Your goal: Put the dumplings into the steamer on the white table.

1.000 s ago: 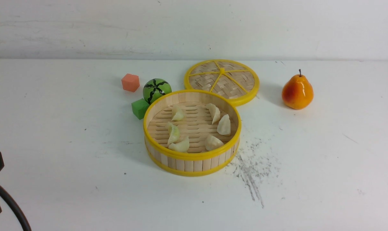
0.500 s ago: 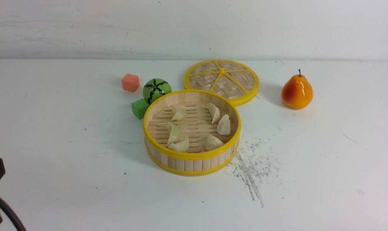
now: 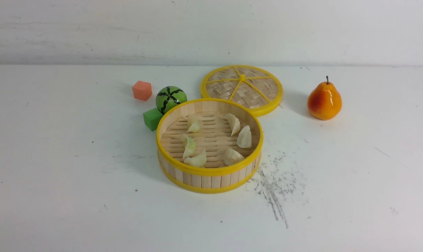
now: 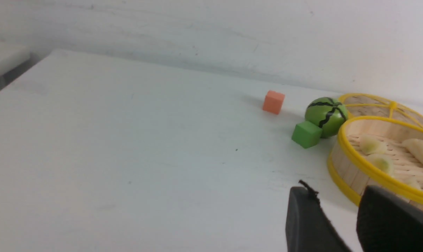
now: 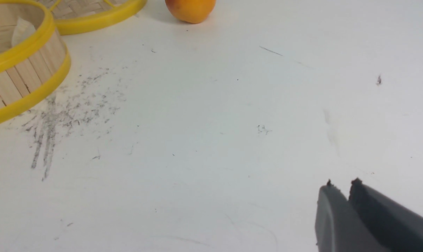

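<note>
Inside the steamer [image 3: 209, 170] sit all six dumplings [image 3: 244, 137], well beyond and rightward of the left gripper [image 4: 332, 190], fingers apart and nearer than the right gripper [image 5: 342, 182], whose tips nearly meet, so any coming move looks like withdrawal, not reaching.

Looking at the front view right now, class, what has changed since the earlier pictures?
The left arm's dark parts and cable, seen earlier at the near left edge, have gone out of view. The six dumplings stayed inside the steamer; the pear stayed put.
</note>
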`<action>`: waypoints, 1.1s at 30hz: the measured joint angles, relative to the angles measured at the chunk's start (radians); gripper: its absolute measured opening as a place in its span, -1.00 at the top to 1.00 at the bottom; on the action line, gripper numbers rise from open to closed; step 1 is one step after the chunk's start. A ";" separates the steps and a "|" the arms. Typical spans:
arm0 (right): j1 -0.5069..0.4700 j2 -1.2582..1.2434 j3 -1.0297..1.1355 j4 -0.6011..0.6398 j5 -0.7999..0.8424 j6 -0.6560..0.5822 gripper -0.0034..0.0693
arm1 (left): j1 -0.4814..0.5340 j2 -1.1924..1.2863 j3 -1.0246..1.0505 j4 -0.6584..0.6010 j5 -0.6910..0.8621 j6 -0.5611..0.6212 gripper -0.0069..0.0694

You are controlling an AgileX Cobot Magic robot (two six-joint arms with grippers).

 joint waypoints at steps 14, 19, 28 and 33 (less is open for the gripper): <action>0.000 0.000 0.000 0.000 0.000 0.000 0.68 | 0.260 0.000 0.259 -0.645 -0.198 0.545 0.85; 0.000 0.000 0.000 0.000 0.000 0.000 0.66 | 0.234 0.000 0.262 -0.618 -0.111 0.580 0.85; 0.000 0.000 0.000 0.000 0.000 0.000 0.65 | 0.234 0.000 0.262 -0.460 -0.109 0.425 0.85; -0.001 0.000 0.000 0.000 0.000 0.000 0.65 | 0.234 0.000 0.262 -0.448 -0.106 0.427 0.85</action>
